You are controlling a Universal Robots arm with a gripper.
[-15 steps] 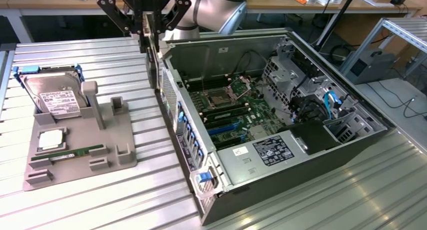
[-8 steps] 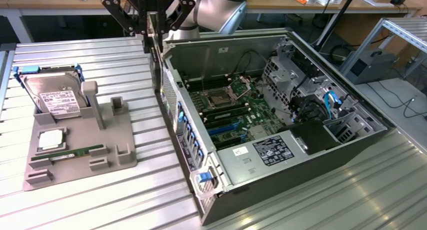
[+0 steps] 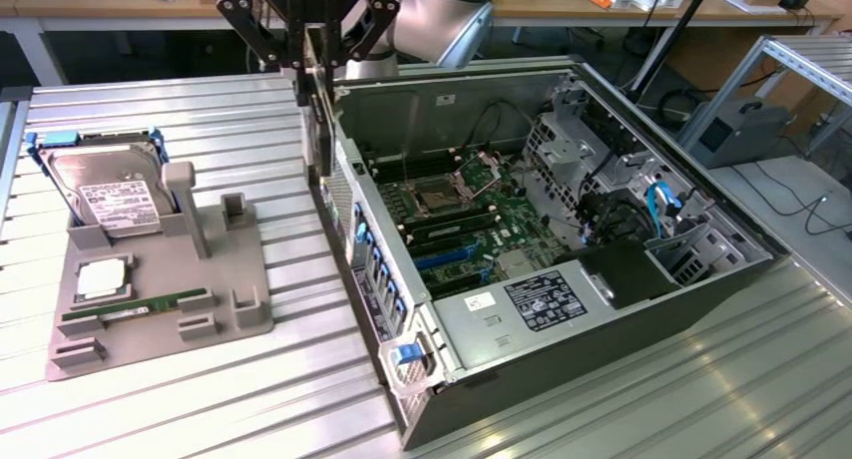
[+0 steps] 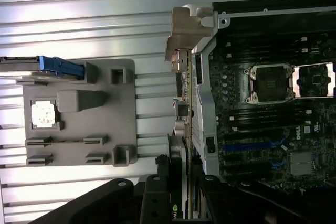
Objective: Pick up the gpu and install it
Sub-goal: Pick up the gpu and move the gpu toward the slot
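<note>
Bright, even light falls from above. The ribbed table (image 3: 160,399) gives pale glare, strongest at the exterior view's lower left. The pincer (image 3: 317,65) and the gpu (image 3: 319,130) look nearly black. In the wrist view, glare whitens the table ridges, while the computer (image 4: 262,129) stays dim inside.

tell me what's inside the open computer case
The motherboard with an empty CPU socket, blue slots and a blue cable show. A labelled metal cover hides what lies under it. The gpu, held by the gripper, hangs at the case's wall, not seated.
</note>
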